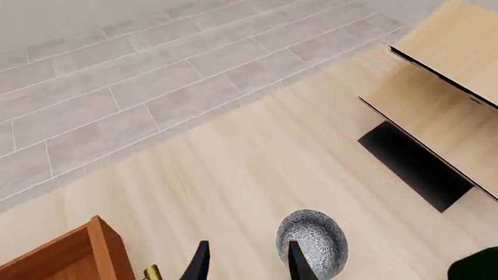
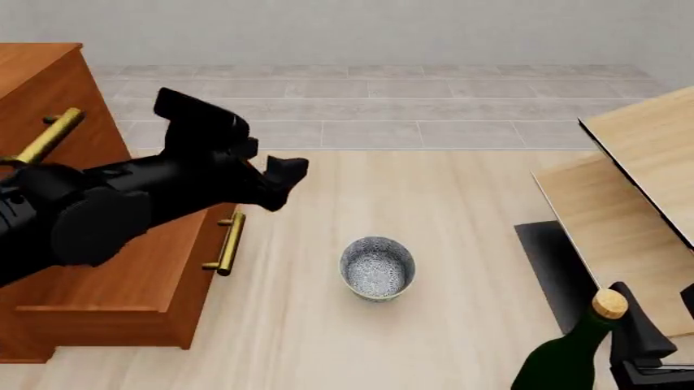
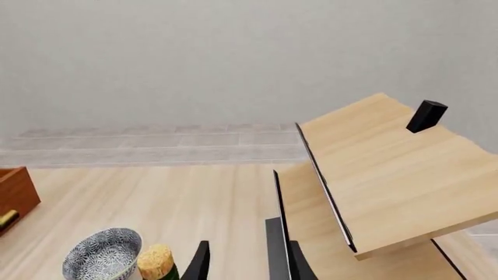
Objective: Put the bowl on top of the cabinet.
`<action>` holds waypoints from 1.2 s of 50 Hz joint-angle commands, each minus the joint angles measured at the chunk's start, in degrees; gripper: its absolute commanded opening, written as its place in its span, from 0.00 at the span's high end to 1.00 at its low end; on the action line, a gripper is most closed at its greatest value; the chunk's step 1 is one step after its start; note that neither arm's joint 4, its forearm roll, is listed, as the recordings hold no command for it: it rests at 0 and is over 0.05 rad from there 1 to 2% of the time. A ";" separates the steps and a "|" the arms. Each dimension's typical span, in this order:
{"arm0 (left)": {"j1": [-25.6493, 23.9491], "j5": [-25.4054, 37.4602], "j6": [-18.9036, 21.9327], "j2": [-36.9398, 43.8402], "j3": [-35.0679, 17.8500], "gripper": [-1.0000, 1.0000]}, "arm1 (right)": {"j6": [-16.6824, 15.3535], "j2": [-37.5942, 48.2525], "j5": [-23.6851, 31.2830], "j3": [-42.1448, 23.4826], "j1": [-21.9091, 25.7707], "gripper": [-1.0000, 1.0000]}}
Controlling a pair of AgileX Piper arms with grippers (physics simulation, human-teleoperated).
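Observation:
The bowl (image 2: 378, 268) is small, round and grey-white with a speckled inside, and it stands upright on the light wood surface. The cabinet (image 2: 109, 276) is reddish-brown with brass bar handles and stands left of the bowl. My left gripper (image 2: 284, 175) hovers above and to the left of the bowl, in front of the cabinet. In the left wrist view the left gripper (image 1: 247, 265) is open and holds nothing, with the bowl (image 1: 315, 239) just past one fingertip. My right gripper (image 3: 249, 265) is open and empty, low at the right, far from the bowl (image 3: 101, 254).
A dark green bottle (image 2: 564, 361) with a cork (image 2: 609, 304) stands right beside the right gripper (image 2: 651, 349). Pale light-wood furniture (image 2: 639, 187) with black edges fills the right side. Grey floor tiles (image 2: 369, 114) lie beyond the wood surface.

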 commanded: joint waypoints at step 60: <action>-4.11 -11.99 -12.25 27.63 -1.99 0.00 | 1.31 -0.04 -0.93 -0.12 -0.61 0.00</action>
